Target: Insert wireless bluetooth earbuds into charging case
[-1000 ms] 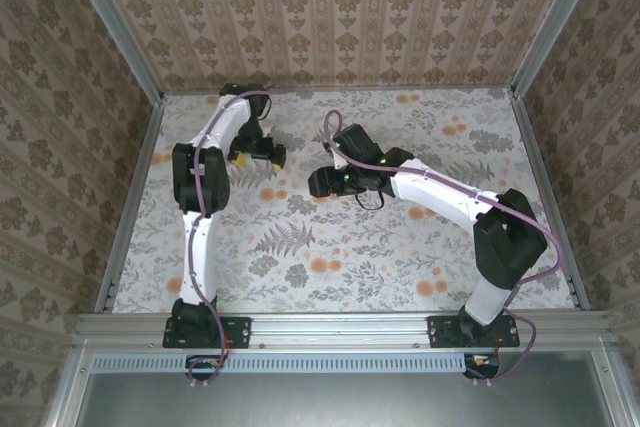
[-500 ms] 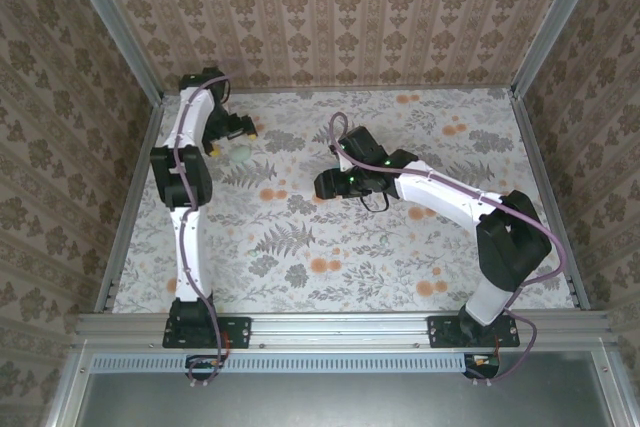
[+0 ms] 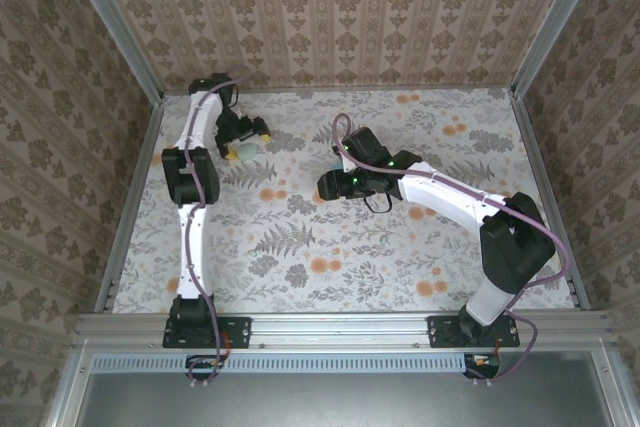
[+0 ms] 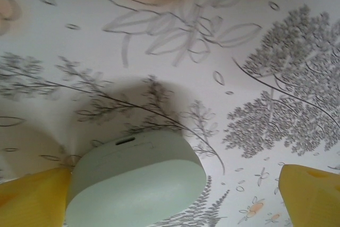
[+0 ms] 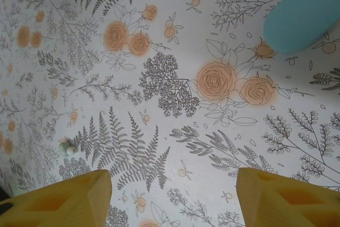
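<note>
In the top external view, two arms reach over the flower-printed bench (image 3: 400, 257). The left gripper (image 3: 248, 144) is at the far left corner. Its two yellow fingers are spread, with one pale mint charging case (image 3: 242, 152) between them. The right gripper (image 3: 322, 187) hangs over the middle of the bench, well apart from the left one. At this size its fingers cannot be read.

In the left wrist view the charging case (image 4: 135, 182) appears close up. It is one rounded mint-green body lying on the bench, with a small dark slot in its wall that is too small to make out from above. The left gripper (image 4: 172, 179) has its two yellow fingers (image 4: 32, 203) wide apart. The case lies against the finger on the view's left, touching or just beside it, and well apart from the other.

The right wrist view makes the right gripper (image 5: 172, 198) clear: two yellow fingers (image 5: 287, 198) spread, with bare bench between them. Two more things lie here. One teal-blue oval (image 5: 303, 14) is at the upper right edge. One tiny pale-green bud (image 5: 68, 148) rests on a printed fern near the view's left finger. Whether the oval belongs to the case cannot be told.
</note>
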Robot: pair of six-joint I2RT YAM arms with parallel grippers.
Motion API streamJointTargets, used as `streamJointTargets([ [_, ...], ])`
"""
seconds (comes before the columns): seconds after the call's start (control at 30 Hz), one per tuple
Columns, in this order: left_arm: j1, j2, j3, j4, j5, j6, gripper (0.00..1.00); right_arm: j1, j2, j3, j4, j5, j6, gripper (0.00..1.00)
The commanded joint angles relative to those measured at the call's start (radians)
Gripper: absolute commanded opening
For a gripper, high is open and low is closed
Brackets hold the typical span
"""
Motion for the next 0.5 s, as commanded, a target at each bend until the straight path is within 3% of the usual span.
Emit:
streamJointTargets([
  [0.0,-0.03,-0.015,-0.014,-0.027,0.015,0.039,1.0,-0.006,-0.034,-0.015,-0.002,0.015,-0.003,0.65],
  [0.47,-0.192,-0.049,-0.013,-0.038,-0.157,0.076,1.0,-0.007,-0.081,-0.05,-0.001,0.022,0.008,0.65],
])
